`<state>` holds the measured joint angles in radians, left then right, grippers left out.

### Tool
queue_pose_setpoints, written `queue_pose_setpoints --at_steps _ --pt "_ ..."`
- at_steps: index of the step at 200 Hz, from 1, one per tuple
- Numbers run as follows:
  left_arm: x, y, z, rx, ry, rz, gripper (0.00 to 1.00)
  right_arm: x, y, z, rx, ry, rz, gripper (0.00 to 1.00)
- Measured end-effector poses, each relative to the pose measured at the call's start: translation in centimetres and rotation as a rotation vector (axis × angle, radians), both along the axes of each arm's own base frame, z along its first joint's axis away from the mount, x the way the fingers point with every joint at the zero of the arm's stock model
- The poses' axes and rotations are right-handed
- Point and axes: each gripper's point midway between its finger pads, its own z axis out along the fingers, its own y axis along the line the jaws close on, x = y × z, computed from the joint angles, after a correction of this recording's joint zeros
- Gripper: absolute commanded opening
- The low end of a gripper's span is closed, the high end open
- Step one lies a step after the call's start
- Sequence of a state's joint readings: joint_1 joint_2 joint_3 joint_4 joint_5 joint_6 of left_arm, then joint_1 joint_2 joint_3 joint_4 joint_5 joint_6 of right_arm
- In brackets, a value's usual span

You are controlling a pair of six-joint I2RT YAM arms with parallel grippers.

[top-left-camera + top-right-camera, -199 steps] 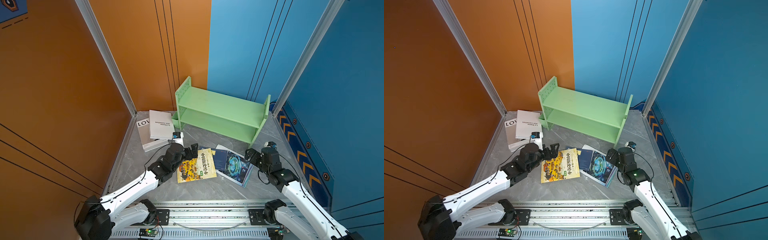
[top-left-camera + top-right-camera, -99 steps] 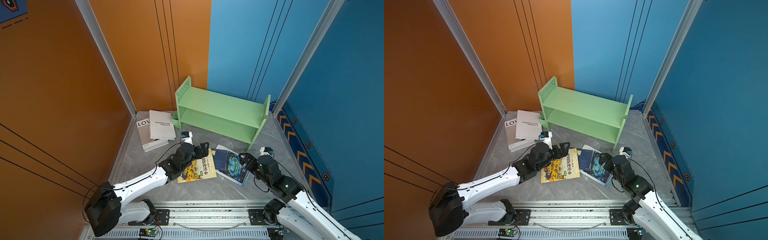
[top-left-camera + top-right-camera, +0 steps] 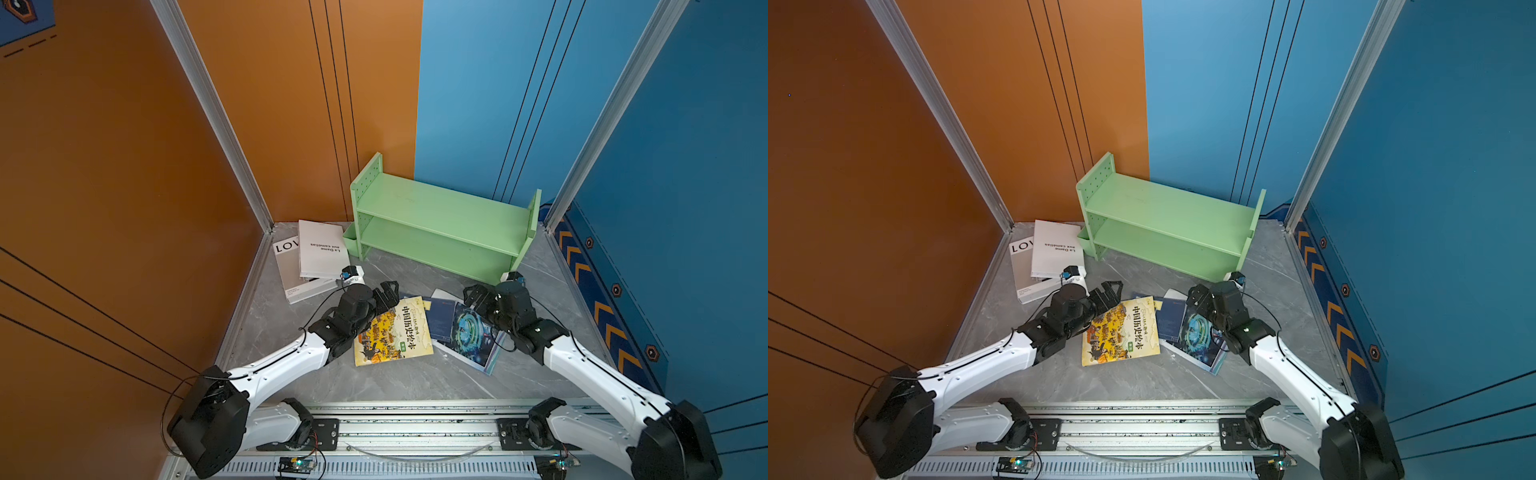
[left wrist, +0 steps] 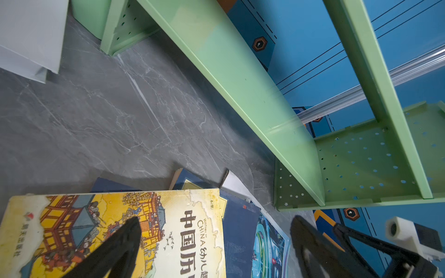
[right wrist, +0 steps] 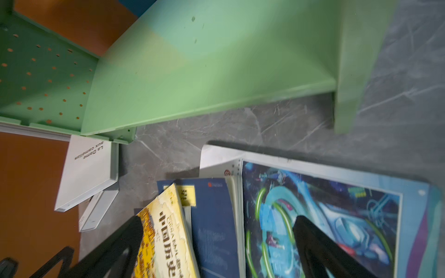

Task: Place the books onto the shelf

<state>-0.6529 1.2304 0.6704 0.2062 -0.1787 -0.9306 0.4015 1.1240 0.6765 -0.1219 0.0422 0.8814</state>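
Work surface: a grey marbled tabletop [image 3: 395,382], walled by orange panels [image 3: 124,166] from 8 to 12 o'clock and blue panels [image 3: 478,104] from 12 to 4 o'clock. An aluminium rail [image 3: 415,428] closes the 6 o'clock edge.

The light green shelf [image 3: 440,208] stands at 12 o'clock near the back panels, with a small cup [image 3: 351,243] on its 9 o'clock end. At 10 o'clock a white book [image 3: 322,249], lettered "La Dame aux camélias", lies on a second white book [image 3: 291,274], lettered "LOV". At centre the yellow book [image 3: 392,332], marked "HISTORY OF CHINA", overlaps a navy book [image 3: 442,318]. The teal book [image 3: 471,336] lies at the navy book's 3 o'clock.

Bare tabletop runs between this pile and the shelf, and between the pile and the rail.

The left gripper [image 3: 386,291] spreads wide over the yellow book's 11 o'clock corner. The right gripper [image 3: 478,295] spreads wide over the teal book's 12 o'clock edge. Neither holds anything.
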Motion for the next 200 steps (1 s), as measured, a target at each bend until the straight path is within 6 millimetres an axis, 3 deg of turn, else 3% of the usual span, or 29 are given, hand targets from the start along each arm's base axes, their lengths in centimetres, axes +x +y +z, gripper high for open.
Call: queue_pose_setpoints --at_steps 31,76,111,149,171,200 --pt "0.5 0.0 -0.2 0.058 0.015 -0.009 0.98 2.7 -0.8 -0.1 0.000 -0.009 0.011 1.00" --pt "1.3 0.7 -0.9 0.101 0.030 0.003 0.98 5.5 -2.2 -2.1 0.027 0.017 -0.006 1.00" --pt "1.6 1.4 -1.7 0.121 0.050 0.017 0.98 8.0 -3.5 -2.0 0.035 0.005 -0.019 1.00" --pt "1.9 2.2 -1.9 0.141 0.057 0.044 0.98 11.3 -7.7 -1.1 0.055 -0.033 -0.087 1.00" --pt "1.9 2.8 -2.2 0.174 0.059 0.051 0.98 12.1 -10.4 -1.2 0.063 -0.043 -0.142 1.00" --pt "2.4 3.4 -1.3 0.227 0.041 0.057 0.98 13.5 -11.8 -1.8 0.099 -0.033 -0.152 1.00"
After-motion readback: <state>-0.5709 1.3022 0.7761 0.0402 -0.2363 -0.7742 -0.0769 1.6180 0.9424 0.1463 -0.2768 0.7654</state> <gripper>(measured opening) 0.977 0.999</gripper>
